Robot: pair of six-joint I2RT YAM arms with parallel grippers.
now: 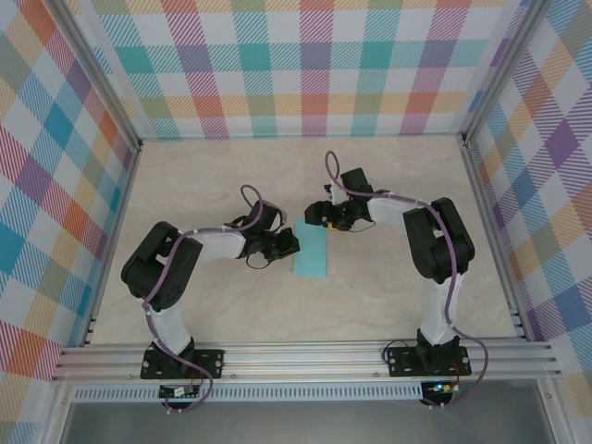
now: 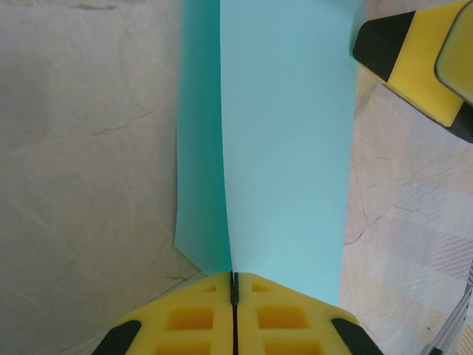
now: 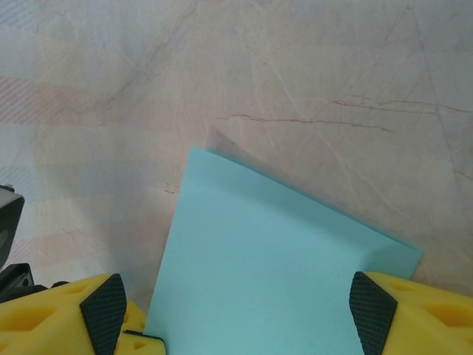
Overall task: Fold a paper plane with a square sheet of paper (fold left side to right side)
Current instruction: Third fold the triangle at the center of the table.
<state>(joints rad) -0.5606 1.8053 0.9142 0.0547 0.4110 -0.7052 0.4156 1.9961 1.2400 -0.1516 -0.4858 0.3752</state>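
square sheet of paper (image 1: 312, 252) centre of worktop (image 1: 213, 185), doubled into a narrow strip | left fingers (image 2: 192, 322) closed, pinching its left edge | right fingers (image 3: 414, 318) wide apart astride far end, holding nothing | likely featherlight, limp, slides easily; grip a free edge, pin the other end

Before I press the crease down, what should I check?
1. Left gripper shut on the paper: ok.
2. Right gripper open, straddling the paper's far end: ok.
3. Left side folded over to the right, paper now a narrow strip: ok.
4. Layer edges lined up: cannot tell.
5. Grippers apart from each other: ok.
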